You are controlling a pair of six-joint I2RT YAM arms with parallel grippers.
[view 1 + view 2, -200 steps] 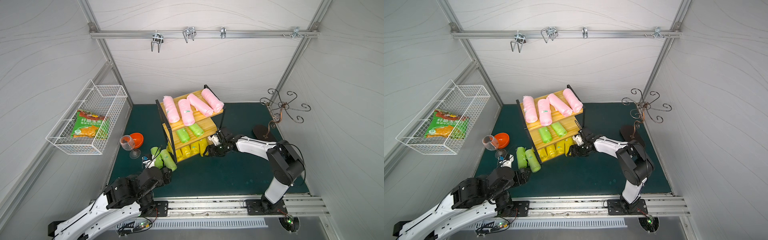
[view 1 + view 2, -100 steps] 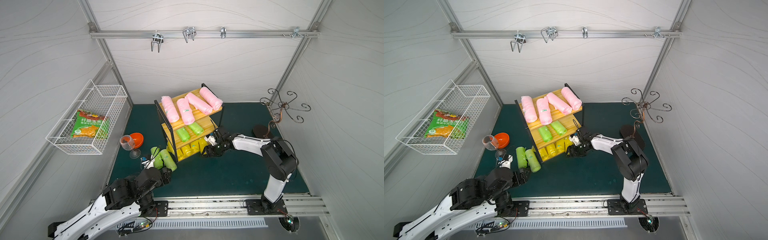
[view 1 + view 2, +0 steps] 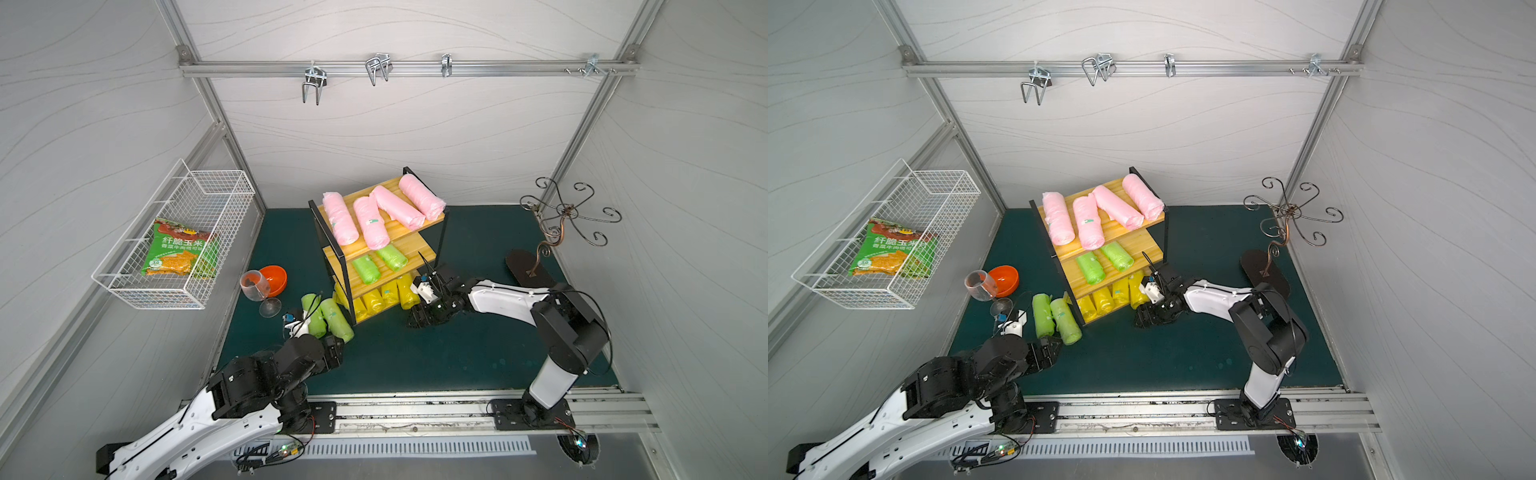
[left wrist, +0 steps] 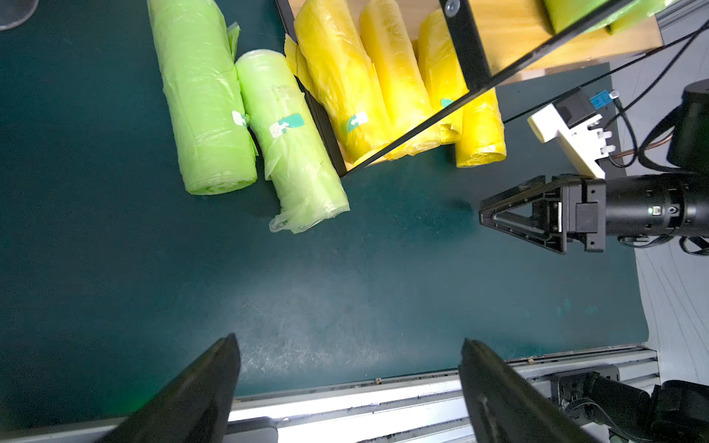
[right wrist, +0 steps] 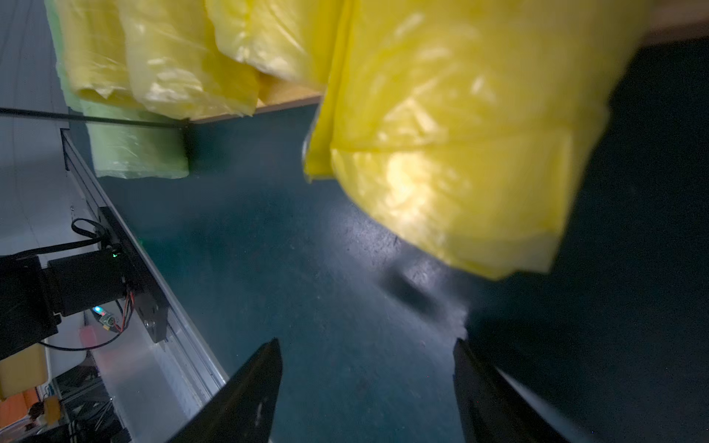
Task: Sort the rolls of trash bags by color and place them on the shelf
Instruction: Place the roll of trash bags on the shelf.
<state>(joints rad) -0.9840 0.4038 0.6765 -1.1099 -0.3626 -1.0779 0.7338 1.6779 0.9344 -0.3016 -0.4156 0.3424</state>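
The shelf point(image 3: 417, 251) point(image 3: 1144, 245) stands mid-mat with pink rolls of trash bags point(image 3: 376, 216) on top, two green rolls point(image 3: 365, 269) on the middle board and yellow rolls point(image 3: 388, 293) at the bottom. Two more green rolls point(image 3: 328, 316) point(image 4: 203, 99) lie on the mat left of it. My left gripper point(image 3: 334, 351) point(image 4: 349, 341) is open and empty just short of their near ends. My right gripper point(image 3: 419, 318) point(image 5: 366, 343) is open and empty on the mat, a short way from the rightmost yellow roll point(image 5: 452, 134) point(image 4: 479, 126), which juts past the frame.
A wine glass point(image 3: 255, 286) and an orange bowl point(image 3: 274, 278) stand left of the loose green rolls. A wire basket point(image 3: 183, 249) with a snack packet hangs on the left wall. A metal hook stand point(image 3: 530, 266) is at the right. The rail point(image 3: 415, 409) runs along the front.
My right gripper has drawn back a little from the yellow rolls toward the front of the mat. The left arm has not moved.
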